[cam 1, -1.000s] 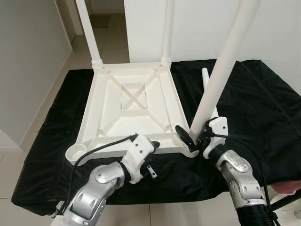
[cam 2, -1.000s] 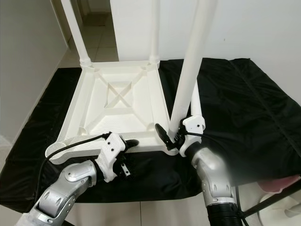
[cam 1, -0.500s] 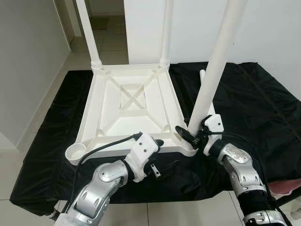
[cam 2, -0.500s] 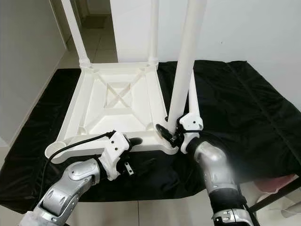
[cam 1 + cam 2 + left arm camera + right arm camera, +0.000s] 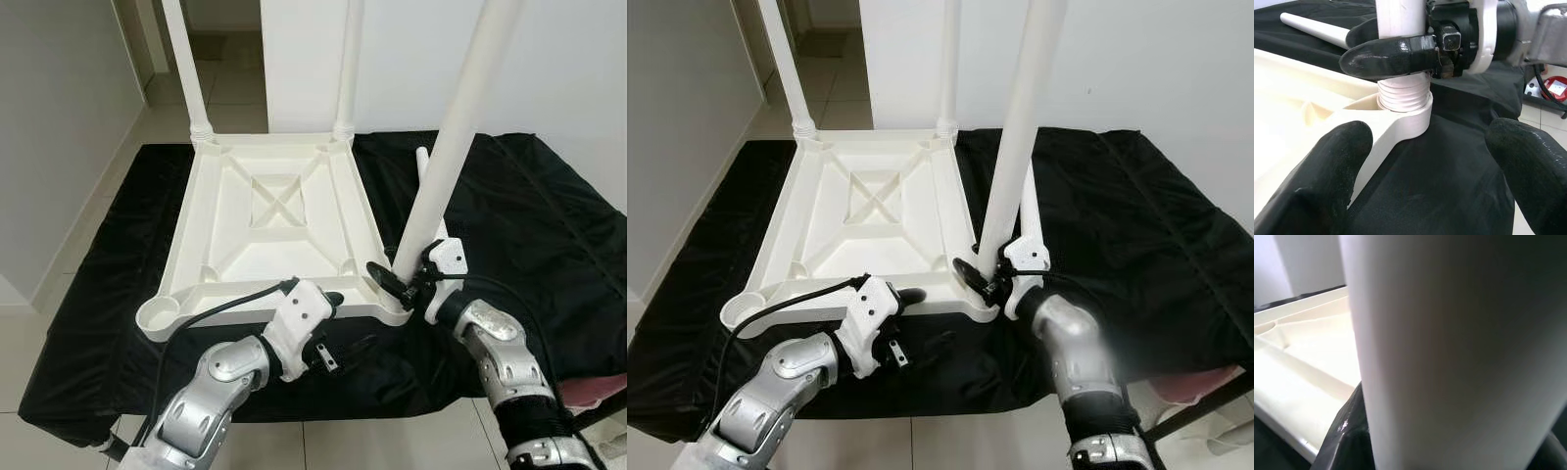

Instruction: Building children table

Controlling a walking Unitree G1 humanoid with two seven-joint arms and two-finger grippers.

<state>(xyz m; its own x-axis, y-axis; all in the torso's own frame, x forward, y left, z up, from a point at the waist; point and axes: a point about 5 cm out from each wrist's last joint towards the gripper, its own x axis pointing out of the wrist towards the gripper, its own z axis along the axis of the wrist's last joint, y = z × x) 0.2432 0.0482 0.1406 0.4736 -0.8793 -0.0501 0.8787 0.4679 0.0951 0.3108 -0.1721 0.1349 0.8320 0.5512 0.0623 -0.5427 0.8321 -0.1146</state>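
The white table top (image 5: 188, 230) lies upside down on a black cloth (image 5: 519, 225). Two white legs (image 5: 192, 73) stand in its far corners. A third leg (image 5: 453, 157) stands nearly upright in the near right corner socket, its threaded end (image 5: 1403, 95) showing above the socket. My right gripper (image 5: 400, 284) is shut on that leg just above the thread; the leg (image 5: 1449, 357) is close up in the right wrist view. My left gripper (image 5: 343, 321) is open at the table's near edge, just left of that corner, holding nothing. A loose fourth leg (image 5: 427, 164) lies on the cloth behind.
The near left corner socket (image 5: 157, 315) holds no leg. The cloth-covered surface ends just in front of my arms, with tiled floor (image 5: 39, 372) below and to the left. A white wall (image 5: 411, 59) stands behind. A red object (image 5: 600, 392) sits low at the right.
The held leg has tipped closer to upright in the corner socket. My left gripper has moved right along the near edge.
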